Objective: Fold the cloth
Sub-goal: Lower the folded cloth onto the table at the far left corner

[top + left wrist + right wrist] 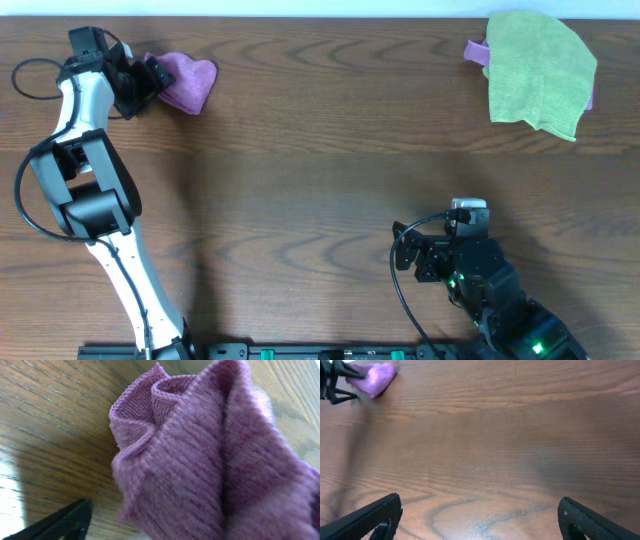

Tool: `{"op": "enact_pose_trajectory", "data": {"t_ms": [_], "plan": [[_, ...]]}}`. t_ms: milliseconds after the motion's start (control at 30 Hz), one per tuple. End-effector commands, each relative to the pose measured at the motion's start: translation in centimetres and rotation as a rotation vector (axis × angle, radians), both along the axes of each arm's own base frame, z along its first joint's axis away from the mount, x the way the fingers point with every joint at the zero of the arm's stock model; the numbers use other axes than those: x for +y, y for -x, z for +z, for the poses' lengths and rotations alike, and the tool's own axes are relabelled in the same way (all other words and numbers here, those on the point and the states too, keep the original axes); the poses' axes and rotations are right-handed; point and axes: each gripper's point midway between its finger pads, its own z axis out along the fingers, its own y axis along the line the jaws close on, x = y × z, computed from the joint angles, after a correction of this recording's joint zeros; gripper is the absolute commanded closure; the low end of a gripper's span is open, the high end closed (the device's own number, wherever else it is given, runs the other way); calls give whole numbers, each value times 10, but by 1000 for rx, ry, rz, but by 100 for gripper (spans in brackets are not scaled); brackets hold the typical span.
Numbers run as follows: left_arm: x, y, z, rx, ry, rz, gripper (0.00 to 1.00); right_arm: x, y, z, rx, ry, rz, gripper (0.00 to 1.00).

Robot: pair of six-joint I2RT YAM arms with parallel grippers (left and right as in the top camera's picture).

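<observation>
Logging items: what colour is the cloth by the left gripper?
Purple knit cloth; left wrist view best.

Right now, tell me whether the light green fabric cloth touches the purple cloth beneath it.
Touching. The overhead view shows the light green fabric cloth draped over the purple cloth, whose corner pokes out from under its left edge.

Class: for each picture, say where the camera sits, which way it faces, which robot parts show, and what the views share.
Overhead: above the table, facing straight down; left arm and right arm show.
Left wrist: on the left arm, close against the purple cloth; one finger shows.
Right wrist: on the right arm, looking low across the table; the open right claw shows.
Shared: the purple cloth, in all three.
</observation>
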Motion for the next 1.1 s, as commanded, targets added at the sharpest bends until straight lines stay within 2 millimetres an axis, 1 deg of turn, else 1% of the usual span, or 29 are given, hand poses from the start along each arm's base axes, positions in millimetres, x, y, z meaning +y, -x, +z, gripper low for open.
{"op": "enact_pose_trajectory", "data": {"t_ms": [0, 133, 200, 267, 367, 467, 533, 600, 700, 800, 900, 967, 1033, 1067], "plan": [[-4, 0, -6, 4, 37, -8, 5, 2, -2, 13, -18, -32, -10, 1], [-12, -7, 3, -39, 98, -11, 5, 2, -3, 14, -21, -42, -14, 1], [-16, -12, 10, -67, 128, -24, 5, 2, -3, 14, -21, -42, -13, 1], [-16, -18, 19, -96, 129, -32, 5, 2, -3, 14, -21, -42, -14, 1], [-11, -32, 47, -158, 103, -39, 5, 2, -3, 14, -21, -42, -14, 1], [1, -39, 76, -198, 31, -27, 5, 2, -3, 14, -21, -42, -14, 1], [14, -37, 90, -184, -37, 8, 5, 2, -3, 14, -21, -42, -14, 1], [19, -31, 101, -170, -85, -1, 5, 2, -3, 15, -22, -42, -14, 1], [25, -15, 104, -104, -112, 15, 5, 3, -4, 16, -28, -46, -14, 1], [25, 1, 100, -41, -101, 17, 5, 3, -5, 18, -37, -51, -14, 1], [22, 9, 96, -3, -85, 12, 5, 4, -5, 18, -37, -52, -13, 1], [15, 7, 98, -20, -51, -11, 5, 4, -5, 18, -37, -52, -13, 1], [-2, 3, 105, -57, 11, -61, 5, 4, -5, 18, -37, -52, -13, 1], [-11, 1, 108, -71, 36, -86, 2, 4, -5, 18, -38, -51, -13, 1]]}}
